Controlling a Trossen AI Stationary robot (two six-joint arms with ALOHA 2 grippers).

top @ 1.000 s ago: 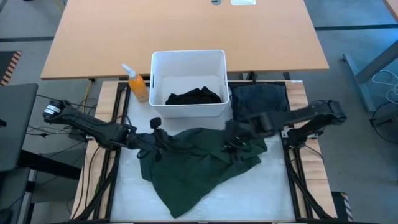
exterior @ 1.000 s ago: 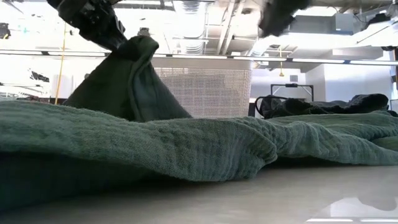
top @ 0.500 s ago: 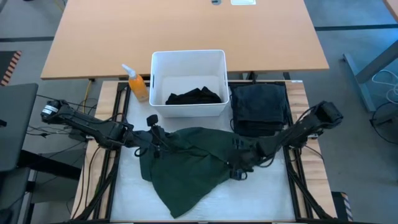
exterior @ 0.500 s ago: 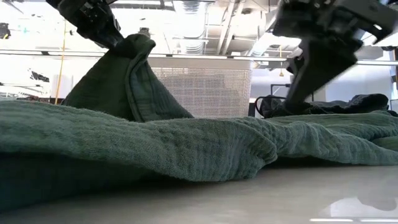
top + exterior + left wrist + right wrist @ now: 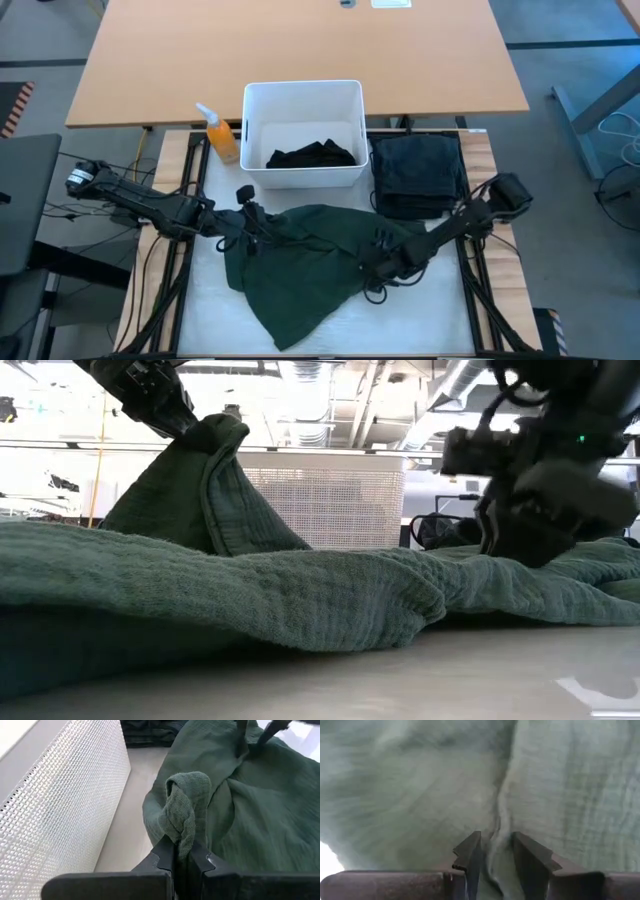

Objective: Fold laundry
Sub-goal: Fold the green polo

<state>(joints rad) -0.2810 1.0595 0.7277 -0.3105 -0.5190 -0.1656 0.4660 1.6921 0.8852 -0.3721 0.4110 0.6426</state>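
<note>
- Left gripper (image 5: 243,222) is clamped tight on a bunched fold of the dark green shirt (image 5: 310,265); the wrist view shows the cloth (image 5: 182,815) pinched between its closed fingers (image 5: 165,855), and the low view shows that fold lifted into a peak.
- Just beyond that gripper sits the orange spray bottle (image 5: 220,135), and beside it the white bin (image 5: 303,95) with black clothing (image 5: 315,156) inside.
- The green shirt spreads across the table (image 5: 430,320) between the two grippers, its lower corner trailing toward the front edge.
- Right gripper (image 5: 375,270) is down on the shirt's right-hand side, fingers (image 5: 470,855) partly apart, straddling a ridge of the green fabric (image 5: 555,795); whether it has a firm hold I cannot tell.
- Behind the right arm, folded dark navy trousers (image 5: 418,170) lie next to the bin.
</note>
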